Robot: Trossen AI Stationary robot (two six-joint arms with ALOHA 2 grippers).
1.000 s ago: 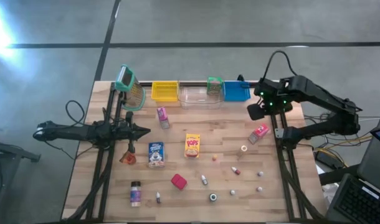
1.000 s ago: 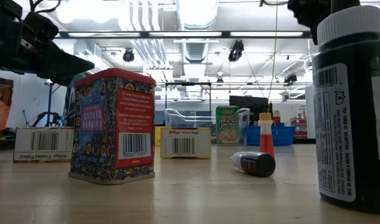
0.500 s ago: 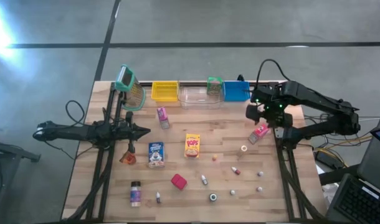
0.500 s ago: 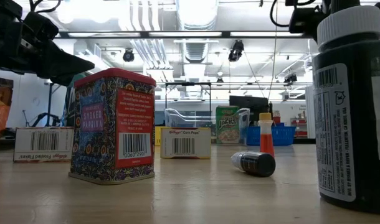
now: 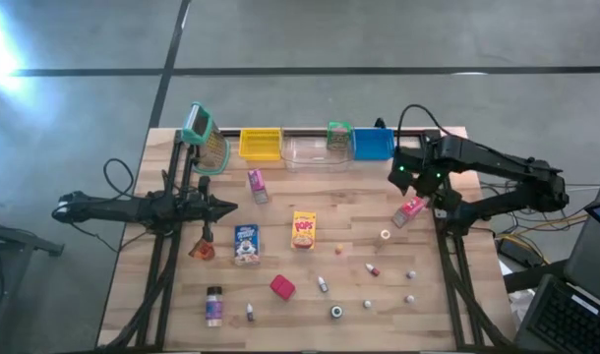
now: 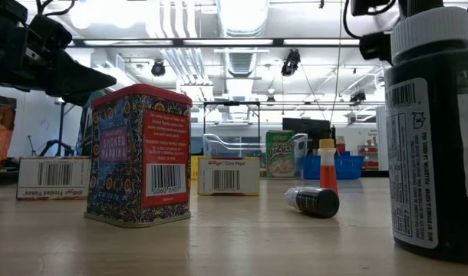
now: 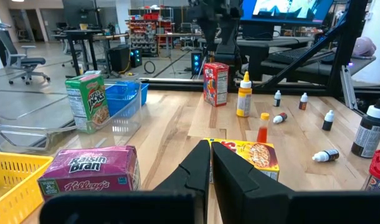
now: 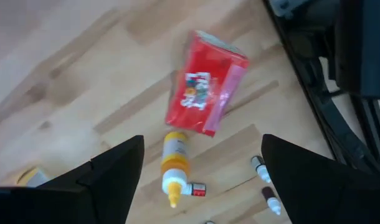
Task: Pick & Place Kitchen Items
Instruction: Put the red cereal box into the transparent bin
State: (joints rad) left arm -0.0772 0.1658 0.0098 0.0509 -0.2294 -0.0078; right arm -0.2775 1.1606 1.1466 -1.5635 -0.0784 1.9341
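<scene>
The kitchen items lie scattered on the wooden table [image 5: 359, 295]. A red and pink box [image 8: 205, 90] stands upright near the right edge, also seen as the red and pink box [image 5: 410, 208] from above, with a small yellow bottle [image 8: 174, 165] beside it. My right gripper [image 8: 202, 143] hangs open above them, pointing down and touching nothing. My left gripper [image 7: 210, 155] stays shut and level at the table's left side, pointing toward a yellow Pops box [image 7: 243, 155] and next to a pink Raisin Bran box [image 7: 87, 171].
A yellow bin [image 5: 261, 145], a clear bin [image 5: 310, 154] and a blue bin [image 5: 374, 145] line the far edge, with a green box [image 5: 339, 136] at the clear bin. A blue box [image 5: 246, 244], red block [image 5: 282, 287], jar [image 5: 214, 305] and tiny bottles lie nearer.
My right gripper has come down toward the red and pink box and has rolled about its own downward-pointing axis. Its arm has folded lower over the table's right side. Nothing on the table has moved.
</scene>
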